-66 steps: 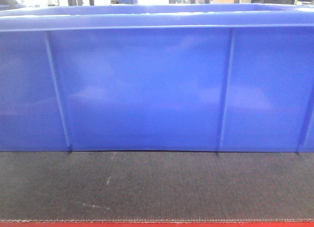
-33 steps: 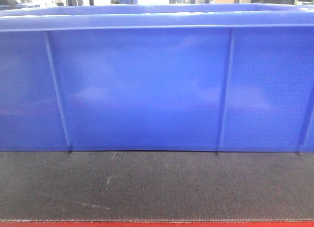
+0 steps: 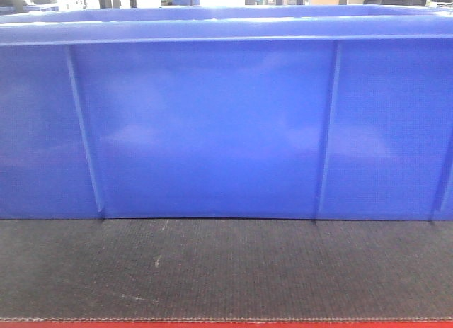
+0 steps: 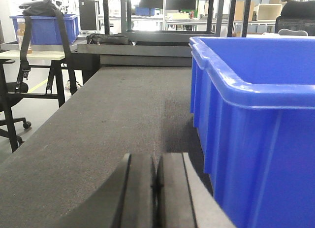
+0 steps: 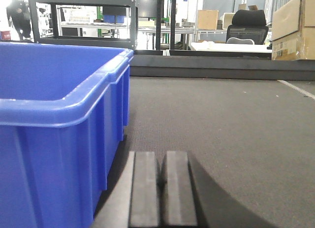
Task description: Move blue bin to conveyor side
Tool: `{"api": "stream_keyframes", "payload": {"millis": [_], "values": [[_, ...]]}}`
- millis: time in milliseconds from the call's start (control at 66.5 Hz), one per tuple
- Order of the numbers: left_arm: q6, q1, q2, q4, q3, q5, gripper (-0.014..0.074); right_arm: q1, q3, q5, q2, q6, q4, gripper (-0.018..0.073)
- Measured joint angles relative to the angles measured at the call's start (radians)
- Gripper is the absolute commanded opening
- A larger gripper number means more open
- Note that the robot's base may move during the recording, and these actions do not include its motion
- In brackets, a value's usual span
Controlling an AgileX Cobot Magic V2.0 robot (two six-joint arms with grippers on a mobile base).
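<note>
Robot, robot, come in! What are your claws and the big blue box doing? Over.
Left gripper shut, empty, left of blue bin. Right gripper shut, empty, on its right. Bin on the black belt. Nothing blocking.

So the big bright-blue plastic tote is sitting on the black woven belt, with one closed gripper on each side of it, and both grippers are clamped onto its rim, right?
Not quite. The big bright-blue plastic tote does sit on the black woven belt, flanked by the shut left gripper and right gripper. But neither clamps the rim: both wrist views show the fingers closed on nothing, beside the tote's walls.
</note>
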Motion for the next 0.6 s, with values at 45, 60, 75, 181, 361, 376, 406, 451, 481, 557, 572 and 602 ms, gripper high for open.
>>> {"api": "stream_keyframes", "payload": {"millis": [45,60,75,181,361,376,406,451,481,557,572,602], "values": [[0.000,0.000,0.000,0.000,0.000,0.000,-0.0006,0.000,0.000,0.000,-0.002,0.002,0.000,-0.0089],[0.000,0.000,0.000,0.000,0.000,0.000,-0.0006,0.000,0.000,-0.002,-0.002,0.002,0.000,-0.0089],[0.000,0.000,0.000,0.000,0.000,0.000,-0.0006,0.000,0.000,-0.001,-0.002,0.002,0.000,-0.0089],[0.000,0.000,0.000,0.000,0.000,0.000,-0.0006,0.000,0.000,-0.001,-0.002,0.002,0.000,-0.0089],[0.000,0.000,0.000,0.000,0.000,0.000,-0.0006,0.000,0.000,-0.001,-0.002,0.002,0.000,-0.0089],[0.000,0.000,0.000,0.000,0.000,0.000,-0.0006,0.000,0.000,-0.001,-0.002,0.002,0.000,-0.0089],[0.000,0.000,0.000,0.000,0.000,0.000,-0.0006,0.000,0.000,-0.001,-0.002,0.005,0.002,-0.0089],[0.000,0.000,0.000,0.000,0.000,0.000,-0.0006,0.000,0.000,-0.001,-0.002,0.005,0.002,-0.0089],[0.000,0.000,0.000,0.000,0.000,0.000,-0.0006,0.000,0.000,-0.001,-0.002,0.005,0.002,-0.0089],[0.000,0.000,0.000,0.000,0.000,0.000,-0.0006,0.000,0.000,-0.001,-0.002,0.005,0.002,-0.0089],[0.000,0.000,0.000,0.000,0.000,0.000,-0.0006,0.000,0.000,-0.001,-0.002,0.005,0.002,-0.0089],[0.000,0.000,0.000,0.000,0.000,0.000,-0.0006,0.000,0.000,-0.001,-0.002,0.005,0.002,-0.0089]]}}
